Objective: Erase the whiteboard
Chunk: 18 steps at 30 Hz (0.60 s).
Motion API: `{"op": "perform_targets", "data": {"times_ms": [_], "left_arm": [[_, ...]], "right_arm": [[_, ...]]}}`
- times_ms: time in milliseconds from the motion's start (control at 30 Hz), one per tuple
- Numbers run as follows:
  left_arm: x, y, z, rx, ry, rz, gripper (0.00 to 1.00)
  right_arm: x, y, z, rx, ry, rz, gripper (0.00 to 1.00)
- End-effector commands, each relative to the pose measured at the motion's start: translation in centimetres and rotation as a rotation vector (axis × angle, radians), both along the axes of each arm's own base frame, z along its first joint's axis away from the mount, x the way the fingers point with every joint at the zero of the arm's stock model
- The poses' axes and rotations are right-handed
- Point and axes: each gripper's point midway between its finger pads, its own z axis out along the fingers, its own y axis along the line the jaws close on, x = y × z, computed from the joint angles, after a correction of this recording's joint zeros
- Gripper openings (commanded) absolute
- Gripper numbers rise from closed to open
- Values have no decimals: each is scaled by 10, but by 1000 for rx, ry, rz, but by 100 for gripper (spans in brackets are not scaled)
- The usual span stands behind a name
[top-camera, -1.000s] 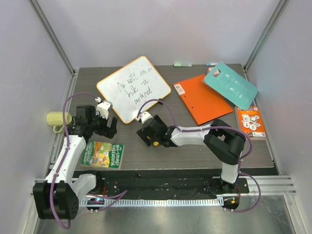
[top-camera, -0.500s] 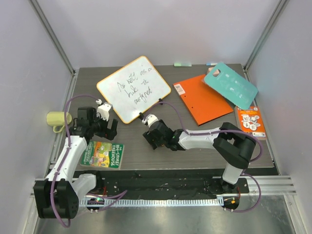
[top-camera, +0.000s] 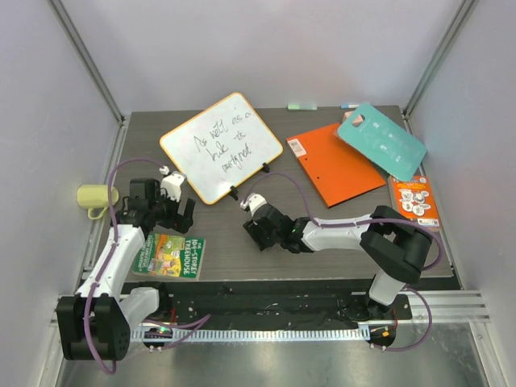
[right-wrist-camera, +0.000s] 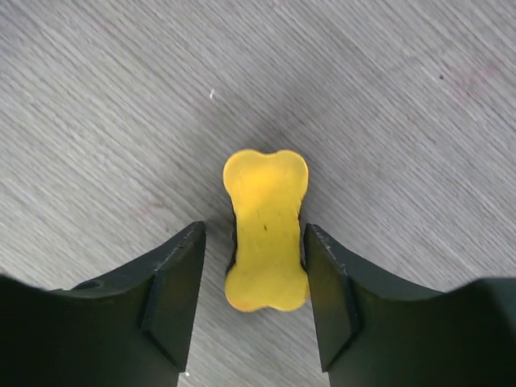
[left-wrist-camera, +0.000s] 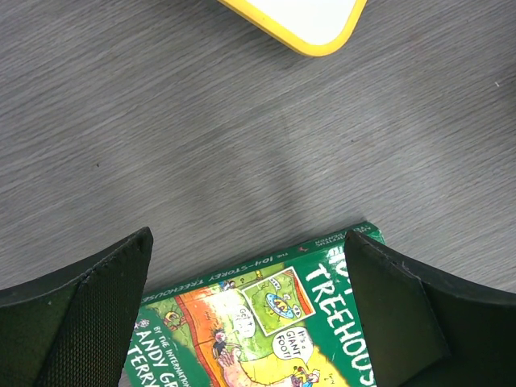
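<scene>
While the dark table [top-camera: 242, 262] looks the same as a second ago, the right arm has moved away from the near edge of the whiteboard [top-camera: 220, 147] and has stayed low over the table, near its middle. The whiteboard is propped up at the far left of the table, apart from both arms, and black handwriting is on it, so nothing is wiped. The left gripper [top-camera: 173, 211] has almost not moved. It hangs with the jaws spread wide above a green picture book [left-wrist-camera: 266, 322], near the closest corner of the board, and it holds nothing. The right gripper [right-wrist-camera: 254, 232] is the one that changed: its jaws were wide and are now about half closed around a small yellow eraser [right-wrist-camera: 266, 201] shaped like a bone, which lies flat on the wood. One finger seems to touch the side of the eraser and on the other side I see a thin dark gap, so I think the grip is not finished. To my mind the robot is only picking up the tool, and the real erasing must come after this.
</scene>
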Motion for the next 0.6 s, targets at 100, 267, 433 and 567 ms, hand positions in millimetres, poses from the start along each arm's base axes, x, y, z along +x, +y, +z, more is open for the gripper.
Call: {"op": "perform_targets", "data": {"times_ms": [100, 267, 433, 567], "left_arm": [[7, 1, 3, 5, -29, -1, 100], [14, 2, 10, 4, -42, 5, 100], [44, 12, 34, -106, -46, 90, 100], [83, 23, 62, -279, -62, 163, 99]], "right_arm": [[-1, 4, 15, 53, -17, -12, 45], [3, 5, 13, 52, -15, -36, 13], [9, 6, 10, 42, -23, -73, 9], [15, 18, 15, 109, -32, -95, 6]]}}
